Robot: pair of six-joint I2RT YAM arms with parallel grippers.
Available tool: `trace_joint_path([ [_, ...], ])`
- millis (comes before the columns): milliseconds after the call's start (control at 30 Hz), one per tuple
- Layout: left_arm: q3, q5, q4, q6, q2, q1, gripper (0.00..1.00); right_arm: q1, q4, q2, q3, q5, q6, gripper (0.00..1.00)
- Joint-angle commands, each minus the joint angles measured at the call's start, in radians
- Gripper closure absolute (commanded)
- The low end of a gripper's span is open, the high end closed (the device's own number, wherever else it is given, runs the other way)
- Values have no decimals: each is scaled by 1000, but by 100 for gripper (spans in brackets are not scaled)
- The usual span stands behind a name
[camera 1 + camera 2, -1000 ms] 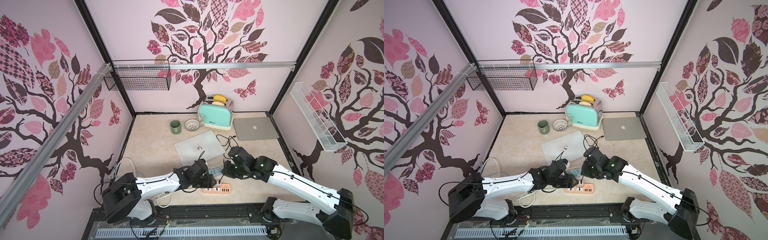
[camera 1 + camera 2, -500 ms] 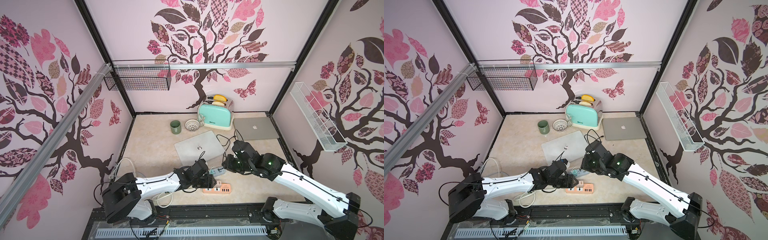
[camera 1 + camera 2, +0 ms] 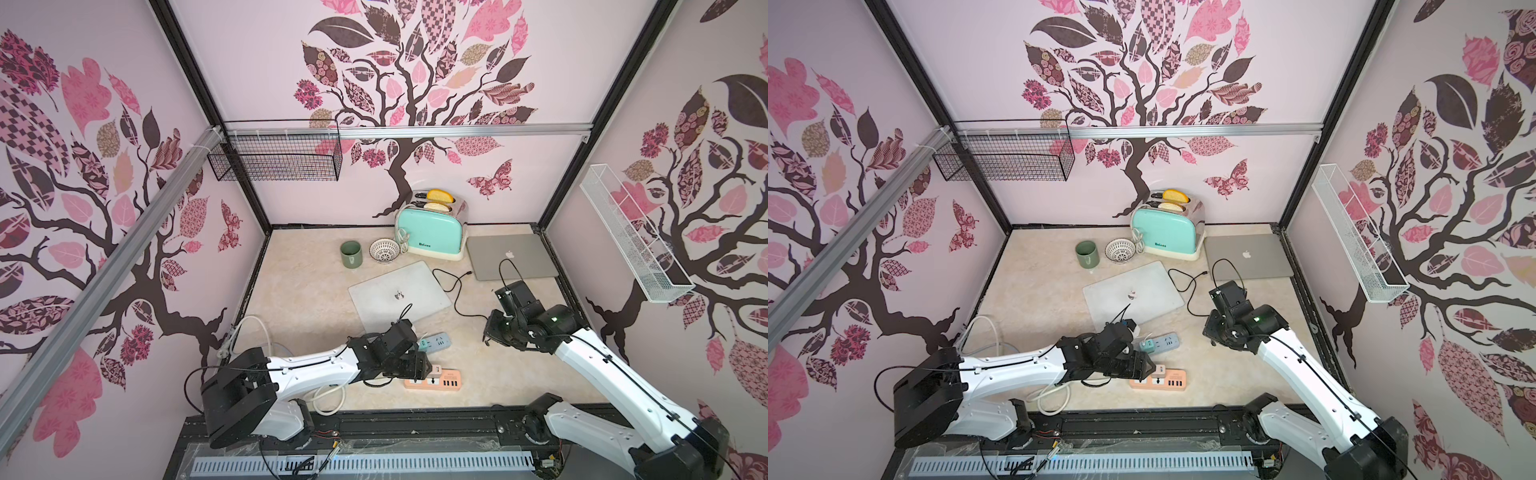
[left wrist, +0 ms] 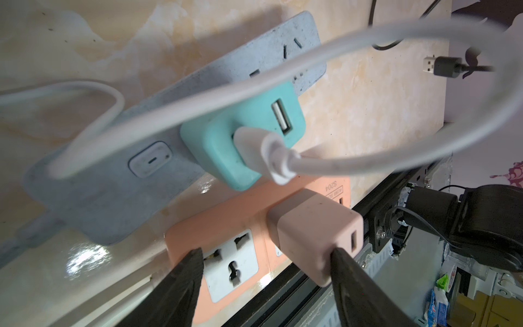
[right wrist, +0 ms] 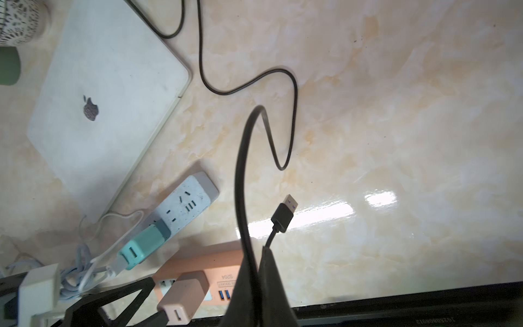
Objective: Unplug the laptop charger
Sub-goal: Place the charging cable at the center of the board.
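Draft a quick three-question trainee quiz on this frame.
1. True or false: the right fingers are shut on the thin black USB cable.
2. Which holds the pink square charger cube? A) peach plastic power strip; B) closed silver laptop.
3. Fill in: the left fingers, down at that cube, are ____ (open/shut).
Key: 1 true; 2 A; 3 open.

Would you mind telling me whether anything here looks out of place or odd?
The black cable snakes loose over the table, pinched in the shut right claw, its USB plug dangling in mid-air, plugged into nothing. Nothing looks spilled or broken.
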Motion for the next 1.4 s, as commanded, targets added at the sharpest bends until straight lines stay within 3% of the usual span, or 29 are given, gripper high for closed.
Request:
trace_joint_path([
  [0,-21,-21,-199,51,17,-10,25,-4,40,28,-23,-29,-44,100],
  [200,4,-17,-209,85,-34,-9,20,-5,120,74,-76,-154,-48,100],
  [333,13,-13,-216,103,-104,-8,14,-4,82,23,-55,-207,-39,70],
  [433,6,-10,-212,107,-174,-8,11,-2,39,-80,-56,-211,-2,43],
  [600,-27,13,-227,120,-265,24,9,30,-46,-208,-56,-226,52,23],
  [867,-147,94,-283,139,-355,125,9,285,-33,-235,-16,-142,223,20],
  [1167,-199,115,-187,127,-278,130,15,562,198,35,-33,-7,351,21],
  [1367,-225,142,-142,98,-265,130,20,630,323,226,-14,5,361,22],
])
